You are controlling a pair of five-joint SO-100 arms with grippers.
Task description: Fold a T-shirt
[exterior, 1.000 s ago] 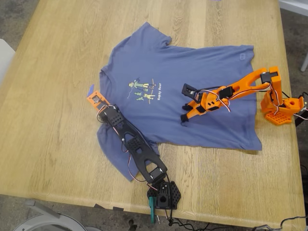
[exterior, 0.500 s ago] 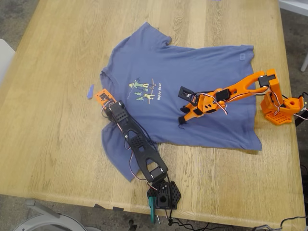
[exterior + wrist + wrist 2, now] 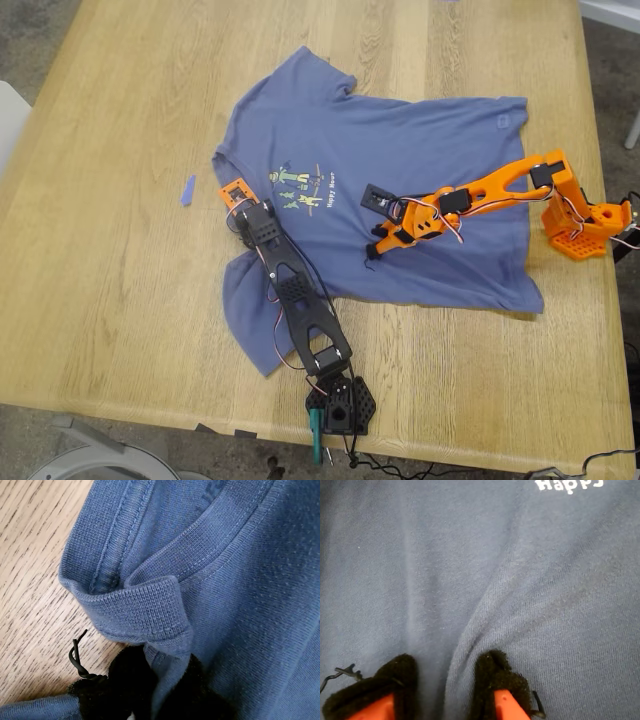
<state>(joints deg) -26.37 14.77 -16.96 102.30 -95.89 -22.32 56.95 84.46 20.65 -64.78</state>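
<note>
The T-shirt (image 3: 400,190) is lying chest-up across the middle of the wooden table (image 3: 110,300), its print (image 3: 302,188) facing up, its collar edge toward 9 o'clock in the exterior view and its hem toward 3 o'clock.

My first gripper (image 3: 150,680) is riding on the black arm (image 3: 295,300), which is reaching from its base (image 3: 340,405) at 6 o'clock in the exterior view up toward 11 o'clock. In the first wrist view, the padded jaws are pinching the ribbed collar band of the T-shirt (image 3: 145,610); the band is doubling over into a raised fold just beyond the pads. In the exterior view this gripper (image 3: 238,196) is sitting over the shirt, just beside the print on its 9 o'clock side.

My second gripper (image 3: 445,680) is riding on the orange arm (image 3: 490,185), reaching from 3 o'clock in the exterior view toward the shirt's middle (image 3: 378,240). Its jaws are standing slightly apart with a raised ridge of cloth (image 3: 470,630) running between the pads; whether the cloth is truly clamped, I cannot tell. The white lettering (image 3: 567,485) is showing beyond it.

A small blue scrap (image 3: 187,190) is lying on bare wood at 9 o'clock of the shirt, apart from it.
</note>
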